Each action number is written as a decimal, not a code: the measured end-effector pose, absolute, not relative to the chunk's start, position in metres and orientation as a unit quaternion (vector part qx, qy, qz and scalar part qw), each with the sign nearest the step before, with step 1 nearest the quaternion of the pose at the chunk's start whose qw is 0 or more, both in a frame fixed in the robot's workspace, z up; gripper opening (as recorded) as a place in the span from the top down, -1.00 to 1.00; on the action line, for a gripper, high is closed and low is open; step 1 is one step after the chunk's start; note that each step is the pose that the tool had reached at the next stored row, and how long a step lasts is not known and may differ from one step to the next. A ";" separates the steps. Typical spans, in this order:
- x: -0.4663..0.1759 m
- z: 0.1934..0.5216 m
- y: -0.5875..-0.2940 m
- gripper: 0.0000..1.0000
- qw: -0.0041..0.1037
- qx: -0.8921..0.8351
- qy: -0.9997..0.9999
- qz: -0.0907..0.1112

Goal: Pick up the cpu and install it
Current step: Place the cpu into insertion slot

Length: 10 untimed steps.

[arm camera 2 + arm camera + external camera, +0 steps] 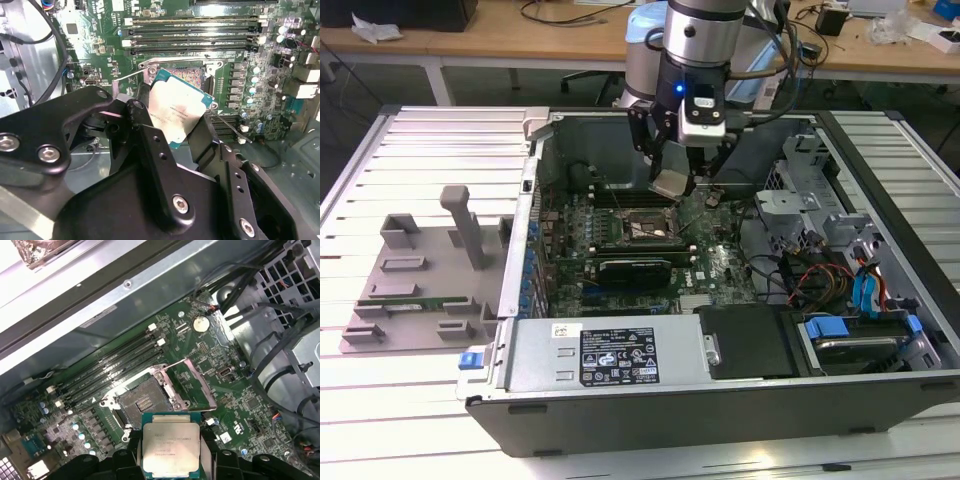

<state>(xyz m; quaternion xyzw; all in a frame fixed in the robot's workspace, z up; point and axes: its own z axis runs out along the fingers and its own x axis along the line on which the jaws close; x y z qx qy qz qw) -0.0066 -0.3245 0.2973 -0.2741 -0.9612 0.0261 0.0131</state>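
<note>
Gripper clamped on opposite edges of the cpu, judged light, stiff and fragile underneath, best held by its rim

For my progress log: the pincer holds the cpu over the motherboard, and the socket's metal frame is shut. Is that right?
Not quite. The pincer does hold the cpu over the motherboard, but the metal frame of the socket is flipped open, not shut, as the first wrist view shows.
</note>
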 end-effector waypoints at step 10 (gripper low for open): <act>-0.007 0.296 -0.324 -0.09 0.013 -0.312 -0.950 0.028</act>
